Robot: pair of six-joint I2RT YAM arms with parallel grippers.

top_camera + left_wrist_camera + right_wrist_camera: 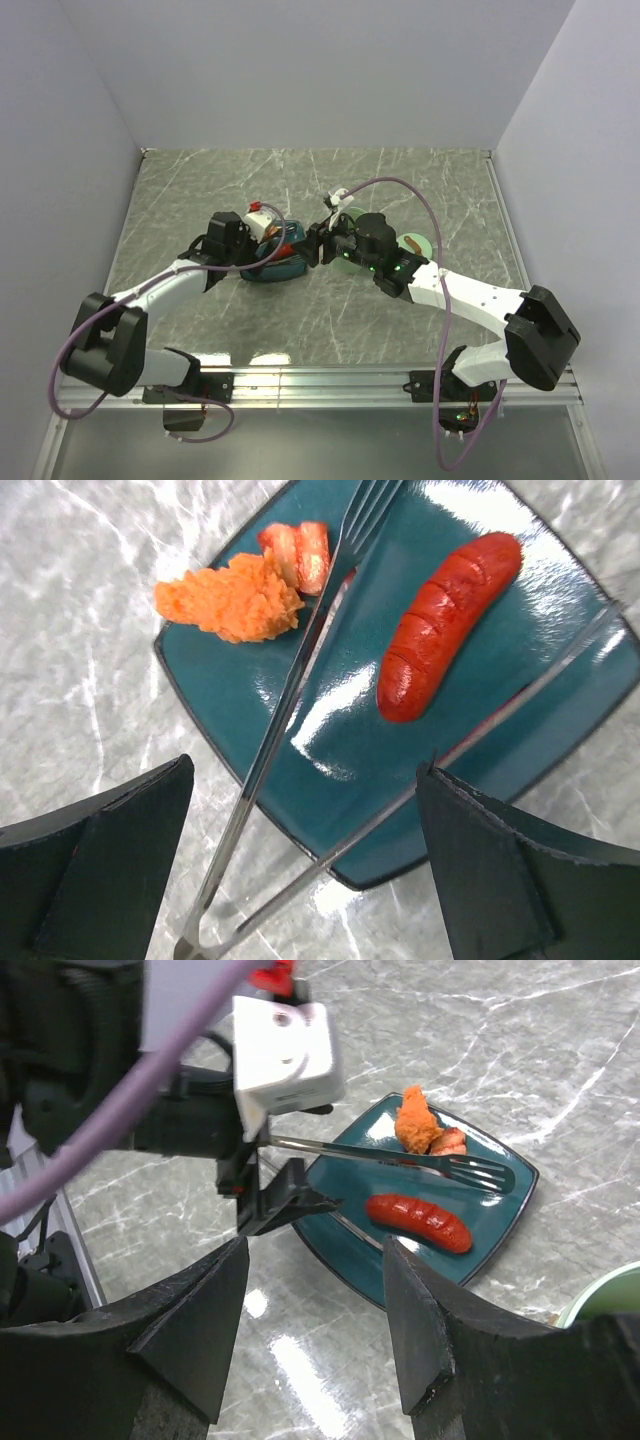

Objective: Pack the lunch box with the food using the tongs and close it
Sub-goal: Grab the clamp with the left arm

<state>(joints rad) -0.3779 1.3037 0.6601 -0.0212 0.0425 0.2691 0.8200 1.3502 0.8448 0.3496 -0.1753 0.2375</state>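
My left hand (305, 770) is spread as wide as it goes, with the tongs (290, 690) between its fingers. I do not grip them. Their arms splay over the plate (230, 705), one forked tip by the orange piece (230, 600) and the red-and-white piece (300, 555), the sausage (447, 620) between the arms. All this food lies on the plate. My right hand (315, 1243) hovers near the plate, about half open and holding nothing. The box (600, 1300) stands just beside it, its lid (425, 240) on the table.
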